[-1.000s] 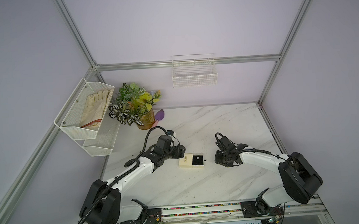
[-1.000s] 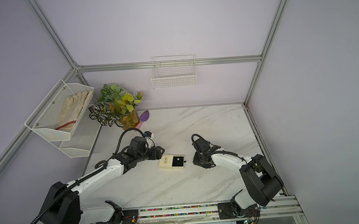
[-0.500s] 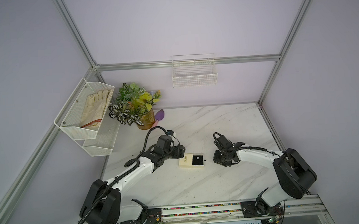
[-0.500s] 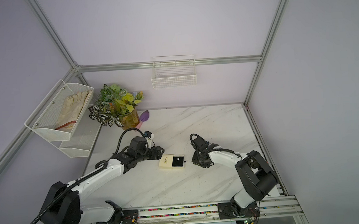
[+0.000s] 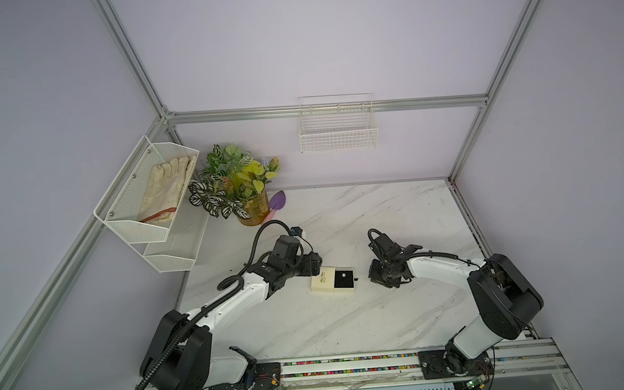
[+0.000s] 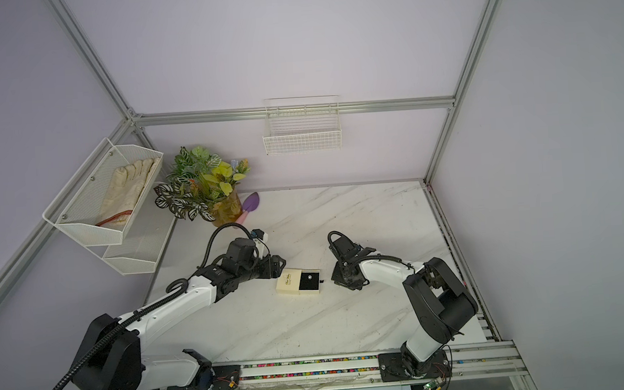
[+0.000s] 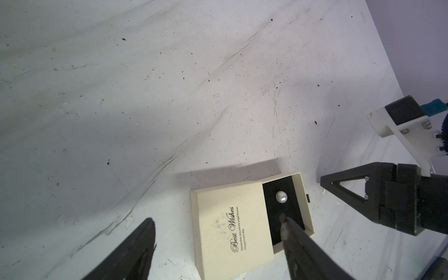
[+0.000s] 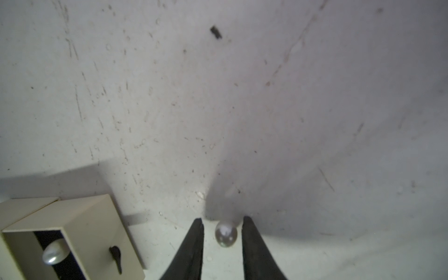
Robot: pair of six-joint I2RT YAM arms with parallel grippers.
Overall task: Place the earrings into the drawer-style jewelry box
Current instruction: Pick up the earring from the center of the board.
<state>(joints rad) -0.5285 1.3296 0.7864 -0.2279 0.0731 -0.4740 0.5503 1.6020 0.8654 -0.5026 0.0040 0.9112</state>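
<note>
Tabletop [image 5: 348,323] of marble is crossed in both top views by two arms; the jewelry box [image 5: 322,279] lies between them, its tray [image 5: 340,283] drawn out toward the right pincer [image 5: 375,279], one earring [image 5: 344,275] resting inside; the left pincer [image 5: 318,267] is held just beside the box's closed end; from the left wrist, that pincer [image 7: 215,218] is seen wide, gripping nothing, one finger [image 7: 298,242] over the tray; from the right wrist, the right pincer [image 8: 222,219] is set narrow around the second earring [image 8: 226,234] on the tabletop; a slim gap is seen at each side, so nothing is clamped.
</note>
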